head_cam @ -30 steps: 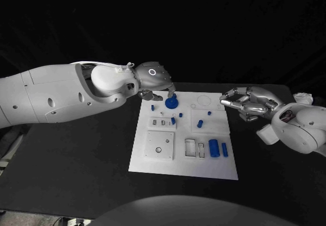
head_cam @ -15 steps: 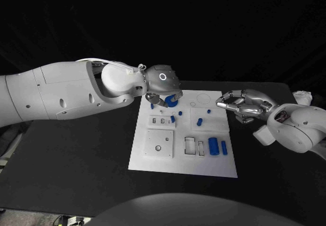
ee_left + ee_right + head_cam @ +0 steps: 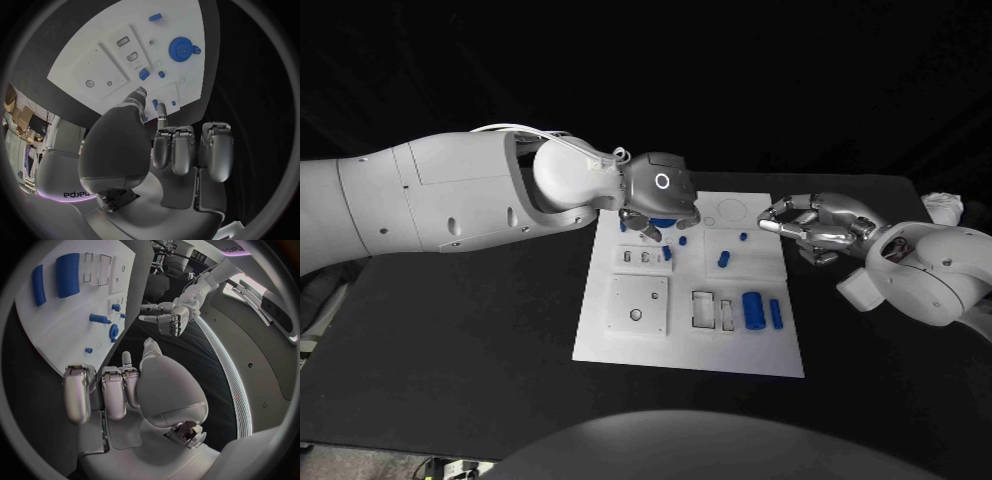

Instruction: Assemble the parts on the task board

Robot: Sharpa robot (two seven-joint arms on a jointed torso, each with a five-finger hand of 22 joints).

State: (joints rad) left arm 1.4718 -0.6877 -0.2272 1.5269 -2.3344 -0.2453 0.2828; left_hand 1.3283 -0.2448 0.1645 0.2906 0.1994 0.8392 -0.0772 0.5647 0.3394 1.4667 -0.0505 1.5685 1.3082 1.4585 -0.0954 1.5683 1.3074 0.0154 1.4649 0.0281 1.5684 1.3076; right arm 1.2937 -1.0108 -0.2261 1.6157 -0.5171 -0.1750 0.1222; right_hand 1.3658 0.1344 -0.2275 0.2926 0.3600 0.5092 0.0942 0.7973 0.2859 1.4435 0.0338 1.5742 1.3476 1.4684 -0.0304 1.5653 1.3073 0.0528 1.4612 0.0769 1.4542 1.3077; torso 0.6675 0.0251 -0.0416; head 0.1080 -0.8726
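The white task board lies mid-table. My left hand hovers over its far left corner with fingers spread and nothing in them. Under it a blue gear peeks out. In the left wrist view the gear lies flat on the board, apart from my fingers. My right hand sits at the board's right edge, fingers curled in, holding nothing. A large blue cylinder and a slim one lie in the board's near right part.
Short blue pegs stand mid-board, with tiny blue pieces nearby. White recessed blocks occupy the board's near left. Black table surrounds the board. The right wrist view shows the board and my left hand.
My left hand has shifted right over the far left corner and now covers most of the gear. My right hand has stayed at the board's edge.
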